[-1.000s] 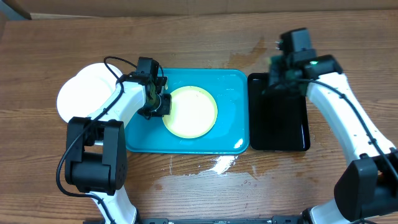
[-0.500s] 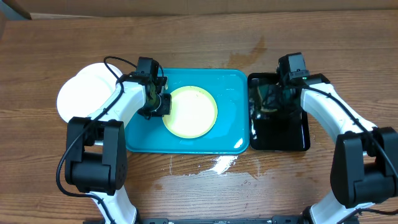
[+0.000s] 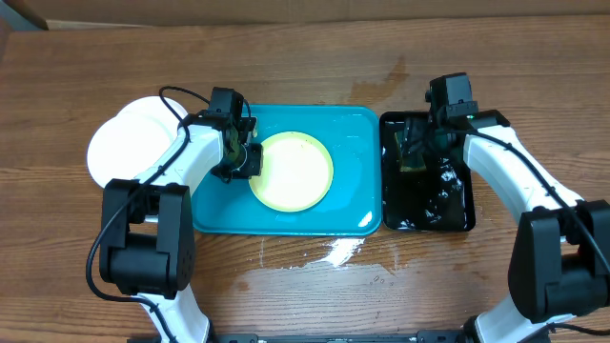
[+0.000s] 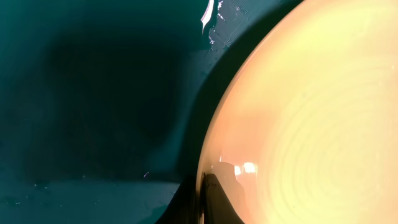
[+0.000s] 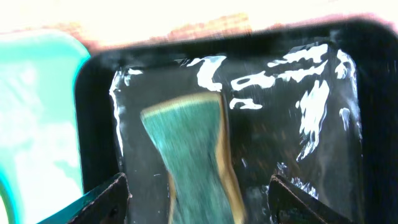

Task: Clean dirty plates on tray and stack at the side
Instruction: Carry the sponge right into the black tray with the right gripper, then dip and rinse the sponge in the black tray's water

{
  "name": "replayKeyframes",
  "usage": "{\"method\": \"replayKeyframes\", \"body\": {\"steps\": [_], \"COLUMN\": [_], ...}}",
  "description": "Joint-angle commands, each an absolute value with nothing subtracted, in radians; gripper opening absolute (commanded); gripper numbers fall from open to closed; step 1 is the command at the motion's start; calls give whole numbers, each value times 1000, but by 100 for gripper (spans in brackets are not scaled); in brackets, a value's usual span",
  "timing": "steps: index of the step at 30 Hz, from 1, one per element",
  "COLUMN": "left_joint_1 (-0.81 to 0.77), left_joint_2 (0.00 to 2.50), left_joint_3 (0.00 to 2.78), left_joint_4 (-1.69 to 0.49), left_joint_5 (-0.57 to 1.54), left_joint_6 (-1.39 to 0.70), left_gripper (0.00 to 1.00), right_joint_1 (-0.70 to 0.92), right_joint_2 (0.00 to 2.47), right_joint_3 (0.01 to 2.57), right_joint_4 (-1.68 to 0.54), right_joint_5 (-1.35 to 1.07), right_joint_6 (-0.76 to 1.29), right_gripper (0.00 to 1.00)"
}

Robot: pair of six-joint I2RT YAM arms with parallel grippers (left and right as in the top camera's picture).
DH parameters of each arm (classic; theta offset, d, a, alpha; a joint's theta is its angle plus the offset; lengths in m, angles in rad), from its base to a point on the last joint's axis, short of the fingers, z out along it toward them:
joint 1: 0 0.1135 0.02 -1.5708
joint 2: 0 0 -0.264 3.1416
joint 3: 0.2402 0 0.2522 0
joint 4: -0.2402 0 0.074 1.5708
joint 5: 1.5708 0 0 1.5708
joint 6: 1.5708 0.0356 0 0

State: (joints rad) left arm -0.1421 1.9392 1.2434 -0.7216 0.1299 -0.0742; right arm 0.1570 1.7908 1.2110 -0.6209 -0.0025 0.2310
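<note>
**Yellow-green plate in tray, left gripper on its rim, right gripper at sponge**

The pale yellow-green plate (image 3: 300, 176) lay flat in the turquoise tray (image 3: 353, 129), at the tray's middle, near centre frame in the overhead view. Its face looked clean and glossy in the left wrist view. The tray floor was wet, with droplets by the plate's upper edge.

The left gripper (image 3: 240, 160) sat at the plate's left edge. In the left wrist view 1 dark finger lay on top of the rim and a dark wedge sat just outside it, so the jaws looked clamped on the rim.

2 white plates (image 3: 129, 148) were stacked, slightly offset, on the table (image 3: 286, 57) at frame left, outside the tray and touching the left arm's shadow side. I could not tell whether they had smears.

The black tray (image 3: 457, 214) lay just right of the turquoise tray, holding water with bright glints. The right gripper (image 3: 419, 152) hung over its upper left part. In the right wrist view its fingers (image 5: 109, 199) stood wide apart with a green-and-yellow sponge (image 5: 189, 155) between them, a gap showing on each side; the sponge was blurred.

A small puddle (image 3: 338, 252) lay on the table below the turquoise tray.
</note>
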Motion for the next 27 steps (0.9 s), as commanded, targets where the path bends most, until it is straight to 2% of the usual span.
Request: {"method": "replayKeyframes", "body": {"steps": [1,8,11,16,19,21,22,23,25,27], "left_joint_1": [-139,-139,-139,-139,-139,-139,-139,-139,-139,-139], "left_joint_2": [1962,1961,1962,1962,1962,1962,1962,1962,1962,1962], "left_joint_3": [1219,1219,1219,1219,1219,1219,1219,1219,1219,1221], "left_joint_4": [-736,-736,-736,-734,-729,-729,-729,-729,-728,-728], "left_joint_5": [71,70,71,83,150,208,228,239,237,237], "left_joint_6": [-53,-55,-41,23,133,218,251,272,278,277], "left_gripper": [4,4,4,4,4,5,7,9,14,27], "right_joint_1": [157,157,157,157,157,156,156,156,156,156], "right_joint_2": [1832,1880,1880,1880,1880,1880,1880,1880,1880,1880], "right_joint_3": [1182,1164,1164,1164,1164,1164,1164,1164,1164,1174], "right_joint_4": [-574,-505,-498,-508,-531,-551,-560,-567,-578,-587], "right_joint_5": [-41,-41,-35,44,121,152,157,157,155,155], "right_joint_6": [229,228,228,228,229,229,229,229,229,229], "right_gripper": [70,63,55,18,7,7,11,22,34,47]}}
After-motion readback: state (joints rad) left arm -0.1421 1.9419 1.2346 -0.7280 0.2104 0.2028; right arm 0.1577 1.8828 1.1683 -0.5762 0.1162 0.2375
